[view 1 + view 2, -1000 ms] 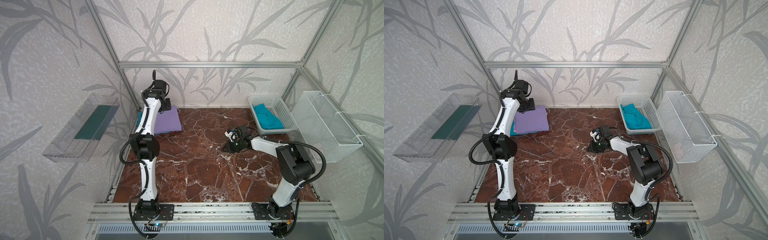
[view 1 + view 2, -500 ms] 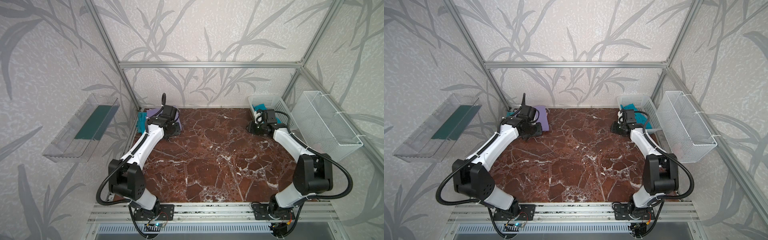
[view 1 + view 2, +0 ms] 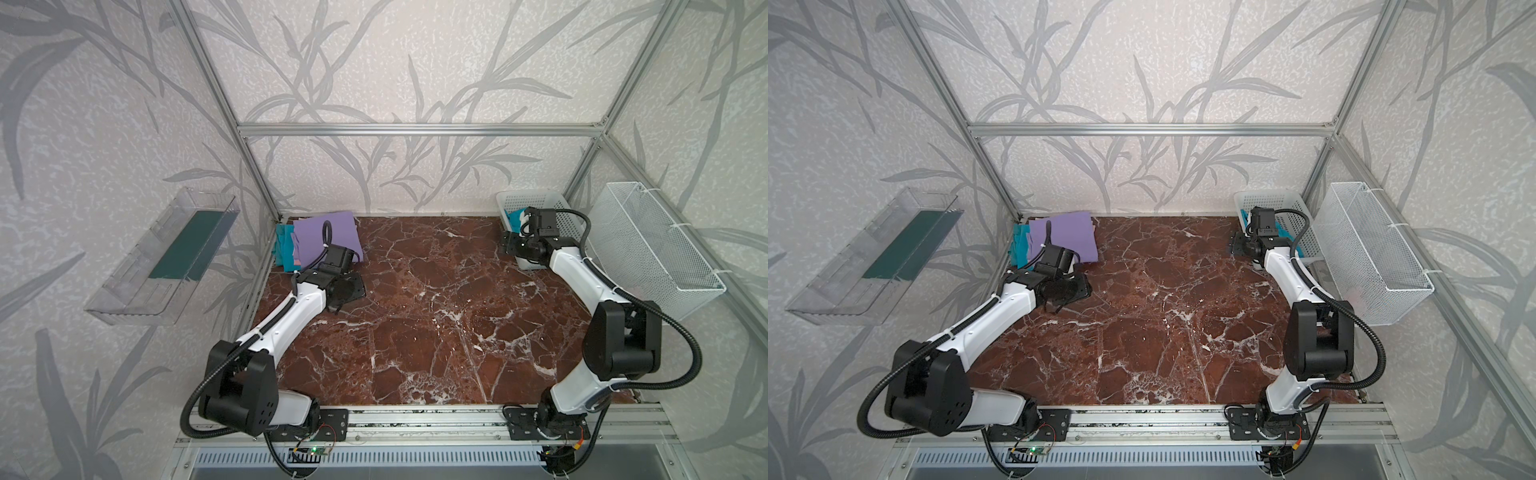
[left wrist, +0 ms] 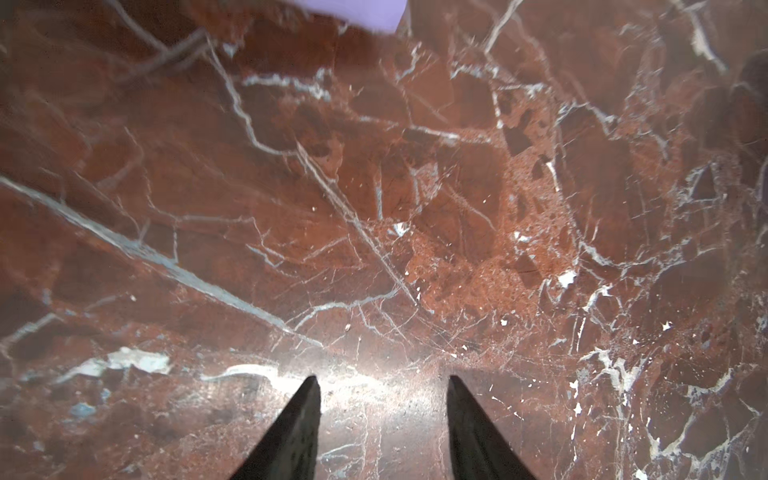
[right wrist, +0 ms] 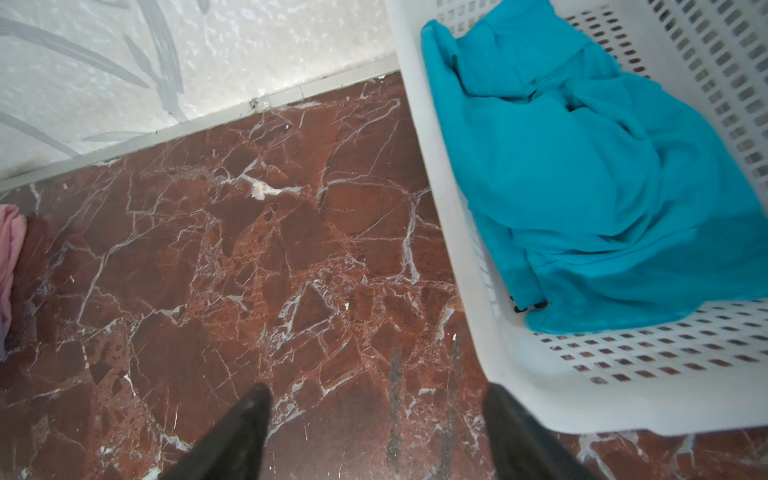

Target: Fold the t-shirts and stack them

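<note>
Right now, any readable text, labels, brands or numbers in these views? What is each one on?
No text can be read in any view.
lavender t-shirt: folded, plain side up, no print showing.
teal t-shirt and white basket: no label or mark visible.
circuit board: markings, if any, too small to read.

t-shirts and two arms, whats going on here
Two robot arms are folding and stacking t-shirts. A stack sits in the far left corner, with a lavender t-shirt on top and a folded teal t-shirt under it. The left tool is open and empty over the bare marble tabletop beside that stack. The right tool, also open and empty, is at the edge of the white basket, where a crumpled teal t-shirt lies, not yet picked up.
</note>
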